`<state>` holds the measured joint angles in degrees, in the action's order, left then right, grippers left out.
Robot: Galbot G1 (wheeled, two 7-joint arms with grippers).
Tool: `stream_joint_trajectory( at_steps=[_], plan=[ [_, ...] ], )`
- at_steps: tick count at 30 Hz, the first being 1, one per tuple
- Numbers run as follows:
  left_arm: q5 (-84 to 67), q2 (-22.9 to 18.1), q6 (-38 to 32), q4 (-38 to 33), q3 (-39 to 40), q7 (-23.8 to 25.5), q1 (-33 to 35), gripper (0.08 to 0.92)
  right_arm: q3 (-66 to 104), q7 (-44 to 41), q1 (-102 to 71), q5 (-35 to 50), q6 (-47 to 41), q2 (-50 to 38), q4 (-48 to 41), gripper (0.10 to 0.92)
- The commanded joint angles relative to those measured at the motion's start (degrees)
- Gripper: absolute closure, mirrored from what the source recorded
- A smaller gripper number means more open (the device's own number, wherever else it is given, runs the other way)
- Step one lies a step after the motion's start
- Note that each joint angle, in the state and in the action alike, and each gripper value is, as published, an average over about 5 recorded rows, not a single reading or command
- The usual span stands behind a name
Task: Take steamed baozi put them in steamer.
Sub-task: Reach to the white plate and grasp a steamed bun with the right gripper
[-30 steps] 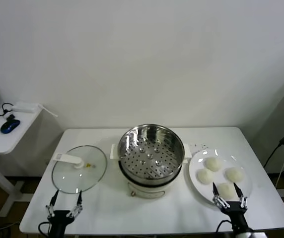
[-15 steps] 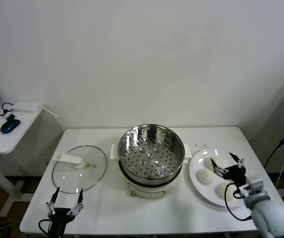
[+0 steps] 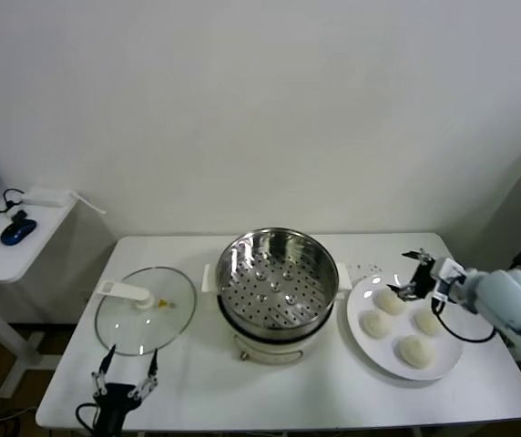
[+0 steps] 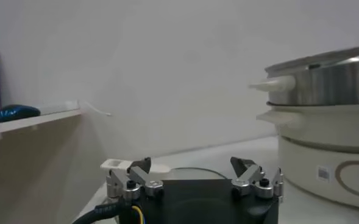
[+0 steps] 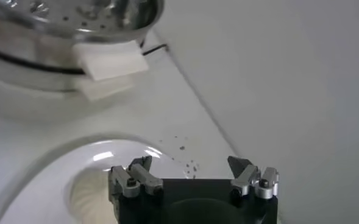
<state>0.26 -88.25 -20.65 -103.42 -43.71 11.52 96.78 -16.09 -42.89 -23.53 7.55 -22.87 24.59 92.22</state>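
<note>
Several cream-white baozi lie on a white plate right of the steamer; one baozi lies nearest my right gripper. The shiny steamer stands mid-table, its perforated basket holding nothing. My right gripper is open and empty, hovering at the plate's far edge well above that baozi; in the right wrist view its gripper is over the plate, with a baozi partly hidden under it. My left gripper is open and parked at the table's front left, also seen in the left wrist view.
A glass lid with a white handle lies flat left of the steamer. A side desk with a mouse stands far left. The steamer's side and handle rise beside the left gripper.
My right arm has swung up from the table's front edge, across the plate, to its far rim. The left gripper has barely shifted.
</note>
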Motion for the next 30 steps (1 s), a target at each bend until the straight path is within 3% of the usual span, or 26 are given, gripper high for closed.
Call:
stream_joint_trajectory(
  at_steps=[1,6,10,30],
  plan=[
    [1.1,-0.06,-0.8,1.06,0.18,0.2,-0.17,0.177,-57.29,-20.03,52.88,0.72,9.74,-0.92,-14.84,0.203],
    [1.04,-0.01,-0.96,1.17,0.01,0.35,-0.11,0.177,-71.44,-24.67,64.47,2.81,15.06,6.67,-22.51,0.203],
    [1.03,-0.09,-1.35,1.87,-0.12,0.36,-0.27,0.177,-73.5,-26.41,65.11,3.3,18.71,11.92,-28.01,0.203],
    [2.03,0.15,-2.24,4.41,-1.52,0.33,-0.26,0.177,-48.23,-22.92,35.09,-0.95,16.89,21.64,-40.16,0.203]
  ],
)
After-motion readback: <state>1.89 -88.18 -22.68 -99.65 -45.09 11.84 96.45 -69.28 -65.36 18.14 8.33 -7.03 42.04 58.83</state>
